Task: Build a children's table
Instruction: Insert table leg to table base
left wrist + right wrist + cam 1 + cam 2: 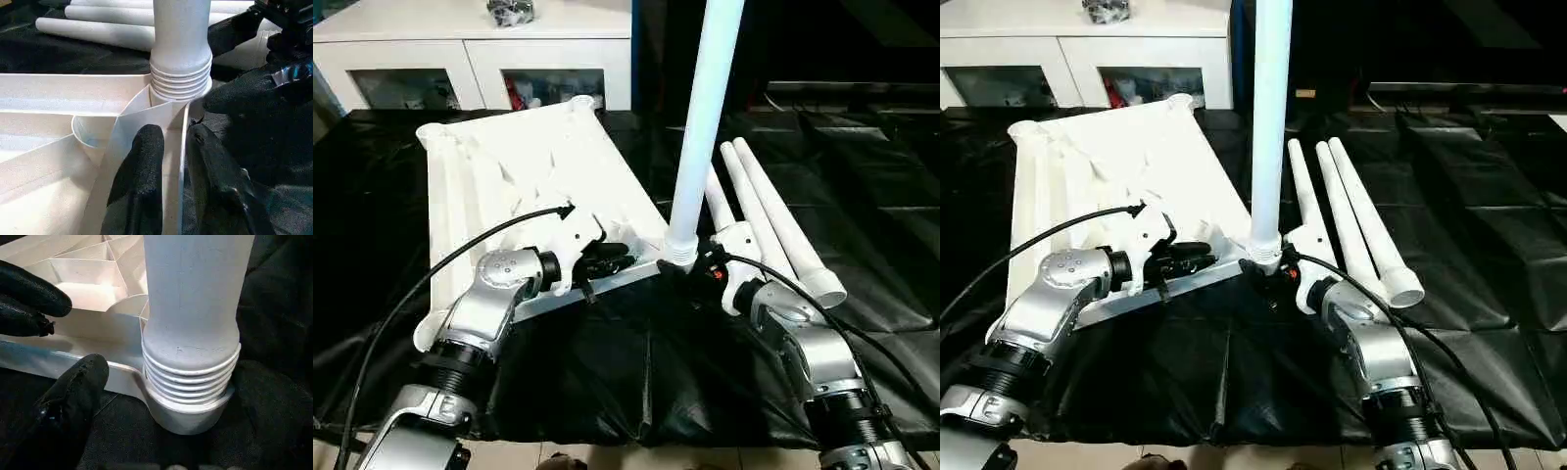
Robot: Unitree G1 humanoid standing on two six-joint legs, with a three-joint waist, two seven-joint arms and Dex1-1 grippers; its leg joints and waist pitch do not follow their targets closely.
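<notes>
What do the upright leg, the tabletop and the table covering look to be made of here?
Upright leg: likely moulded plastic, matte white, with moulded thread ridges at its base.
Tabletop: the same white plastic by its look, with thin moulded ribs.
Table covering: thin black sheet, plastic film or coated fabric, creased and glossy.

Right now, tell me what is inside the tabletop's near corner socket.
An upright leg stands in the socket of the tabletop, its threaded end partly showing above the rim. How deep it goes is hidden by the socket wall.
</notes>
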